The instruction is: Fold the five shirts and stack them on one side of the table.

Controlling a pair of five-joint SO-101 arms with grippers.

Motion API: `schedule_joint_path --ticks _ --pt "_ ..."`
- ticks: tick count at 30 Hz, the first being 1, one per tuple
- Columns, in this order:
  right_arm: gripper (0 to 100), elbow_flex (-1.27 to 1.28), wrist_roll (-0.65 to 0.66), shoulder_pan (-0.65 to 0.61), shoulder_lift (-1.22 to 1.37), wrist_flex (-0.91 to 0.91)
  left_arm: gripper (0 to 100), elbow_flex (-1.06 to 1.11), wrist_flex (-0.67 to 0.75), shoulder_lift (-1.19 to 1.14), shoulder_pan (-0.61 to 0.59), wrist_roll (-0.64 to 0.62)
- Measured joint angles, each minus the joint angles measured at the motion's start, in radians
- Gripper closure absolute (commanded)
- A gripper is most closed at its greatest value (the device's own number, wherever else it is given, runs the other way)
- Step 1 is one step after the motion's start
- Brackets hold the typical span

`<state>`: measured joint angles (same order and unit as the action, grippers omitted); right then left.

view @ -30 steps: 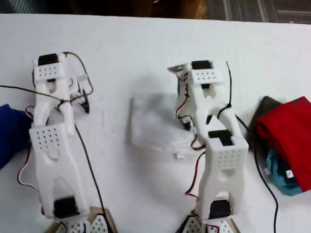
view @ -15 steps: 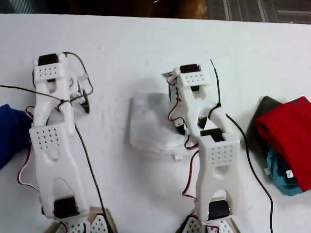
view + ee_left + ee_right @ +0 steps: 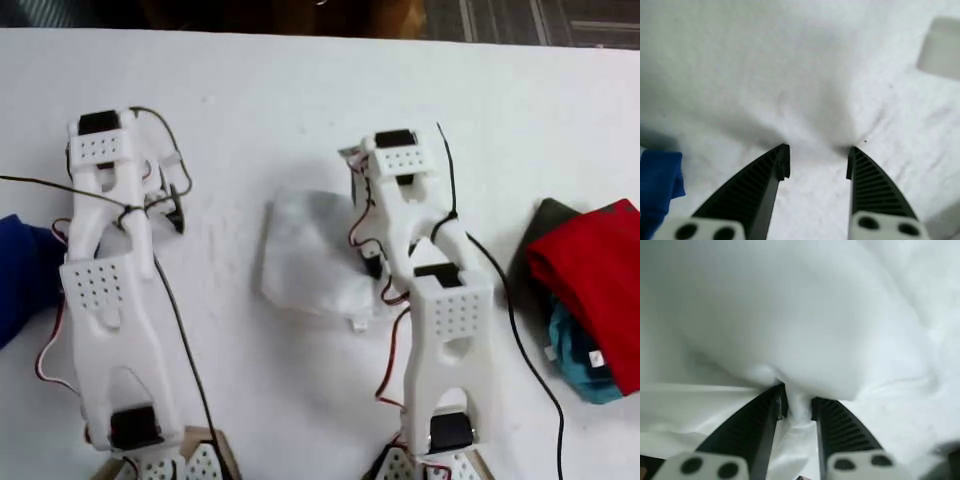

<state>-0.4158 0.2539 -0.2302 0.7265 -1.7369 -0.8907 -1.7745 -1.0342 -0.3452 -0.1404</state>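
A white shirt (image 3: 310, 255) is seen near the ctr of the high view, folded into a flat, roughly square packet, on the white table (image 3: 250, 80). Its right edge is overlapped by the right arm (image 3: 440, 300), which is stretched up from the bottom edge of the frame, just right of ctr. In the right wrist view the right gripper (image 3: 797, 402) is found clamped on the white shirt. The two dark fingers (image 3: 840, 430) are drawn nearly together w/ a ridge of white cloth pinched between them, and the fabric is humped up beyond the tips.

The left arm (image 3: 105, 270) is laid out along the left side of the high view, well apart from the white shirt. The left gripper (image 3: 817, 162) is held w/ its fingers (image 3: 760, 185) spread and a plain gap between the tips; bare table is seen between and beyond them. A blue shirt (image 3: 20, 275) is bunched at the left edge of the high view, approx. mid-height, close against the left arm — touching or not cannot be told. A corner of the blue shirt (image 3: 657, 187) is also caught beside the left gripper in the left wrist view.

At the right edge of the high view three more shirts are piled: a red shirt (image 3: 590, 275) on top, a teal shirt (image 3: 575, 360) showing under its lower edge, and a dark shirt (image 3: 545, 225) sticking out at the pile's upper left. The pile is seen apart from the right arm.
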Motion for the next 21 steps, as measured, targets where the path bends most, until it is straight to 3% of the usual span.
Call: schedule_joint_path --ticks 6,21 --pt "97.8 -0.069 0.002 0.014 0.005 -0.012 81 0.000 0.000 0.000 0.000 0.000" --pt "97.9 -0.161 0.002 0.247 -0.003 -0.012 81 0.000 0.000 0.000 0.000 0.000"
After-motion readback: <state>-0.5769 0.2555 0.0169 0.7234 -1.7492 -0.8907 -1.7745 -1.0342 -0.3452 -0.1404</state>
